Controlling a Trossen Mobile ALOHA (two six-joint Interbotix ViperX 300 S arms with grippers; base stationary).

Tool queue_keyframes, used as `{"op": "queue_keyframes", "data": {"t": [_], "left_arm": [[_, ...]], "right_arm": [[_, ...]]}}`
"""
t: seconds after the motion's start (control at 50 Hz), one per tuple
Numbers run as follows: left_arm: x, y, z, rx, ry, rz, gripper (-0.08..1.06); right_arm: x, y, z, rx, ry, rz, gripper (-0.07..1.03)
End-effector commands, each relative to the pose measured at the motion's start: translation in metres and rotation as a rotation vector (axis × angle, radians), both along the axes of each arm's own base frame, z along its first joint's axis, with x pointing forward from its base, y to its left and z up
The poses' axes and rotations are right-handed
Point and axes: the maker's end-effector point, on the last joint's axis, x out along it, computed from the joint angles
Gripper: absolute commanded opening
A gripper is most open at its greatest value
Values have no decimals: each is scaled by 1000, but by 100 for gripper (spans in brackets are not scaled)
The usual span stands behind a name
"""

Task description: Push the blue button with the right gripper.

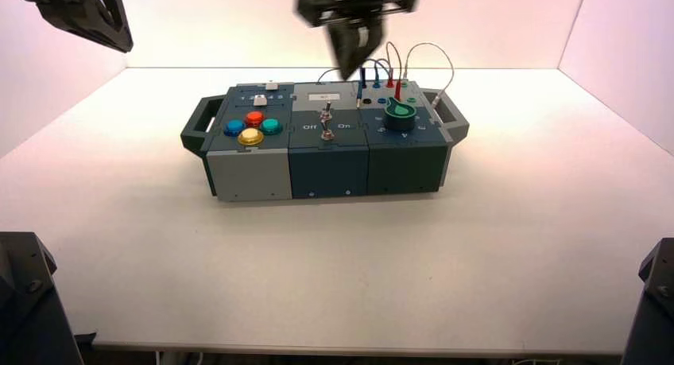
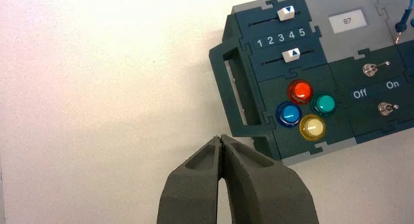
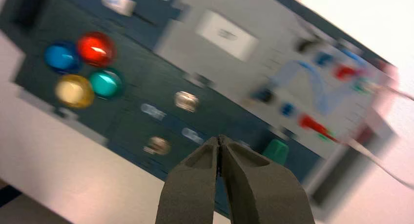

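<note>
Right gripper [image 1: 343,77]: hovering above the box [image 1: 330,170], fingers pressed together.
Blue button [image 1: 234,128]: left side, beside red, yellow.
Left gripper [image 2: 221,138]: parked left, pressed together.

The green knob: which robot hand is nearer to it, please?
Right. The right hand is above the box, near the green knob's side; the left hand is farther, out beyond the box's left end.

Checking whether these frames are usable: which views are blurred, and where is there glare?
Right wrist view: box smeared, claw crisp. High view: right claw blurred, far table edge washed out. Left wrist view: box sharp, buttons carry bright highlights.
</note>
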Motion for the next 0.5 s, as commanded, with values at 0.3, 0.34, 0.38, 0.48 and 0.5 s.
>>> {"op": "queue_keyframes", "data": {"t": [0.3, 0.34, 0.38, 0.48, 0.5], "left_arm": [[11, 25, 16, -5, -62, 101, -3], [10, 29, 16, -3, -61, 115, -3], [11, 31, 16, -3, -62, 123, -3], [11, 36, 16, 0, -61, 139, -3], [10, 37, 16, 0, -60, 144, -3]], "right_arm": [[-10, 67, 37, 67, -29, 99, -2], [-13, 72, 39, 72, -27, 108, -2], [-17, 79, 39, 79, -22, 120, -2], [-28, 94, 39, 93, -8, 147, -2], [-29, 96, 39, 94, -9, 151, -2]]}}
